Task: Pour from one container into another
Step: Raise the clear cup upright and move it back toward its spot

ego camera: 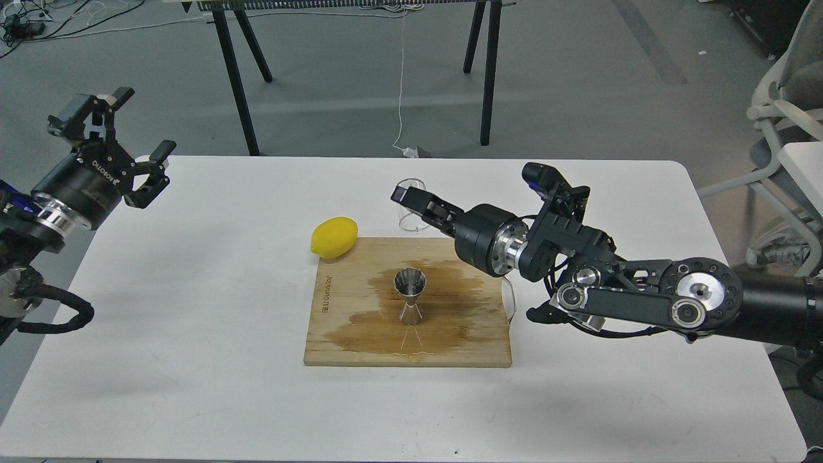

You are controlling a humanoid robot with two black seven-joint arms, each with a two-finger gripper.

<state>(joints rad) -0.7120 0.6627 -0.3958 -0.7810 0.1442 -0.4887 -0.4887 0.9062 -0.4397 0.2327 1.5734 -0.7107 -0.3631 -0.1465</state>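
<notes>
The steel jigger (409,297) stands upright in the middle of a wooden board (334,341), inside a dark wet stain. My right gripper (411,200) is shut on the clear glass cup (409,213), which it holds nearly upright behind the board's far edge, above the table and beyond the jigger. The cup is see-through, and whether it holds liquid does not show. Far to the left, past the table's left edge, my left gripper (132,138) hangs open, with nothing between its fingers.
A yellow lemon (334,237) lies at the board's far left corner. The white table (193,360) ends close behind the cup. Black trestle legs (239,83) stand on the floor beyond, and a chair (787,128) is at the right.
</notes>
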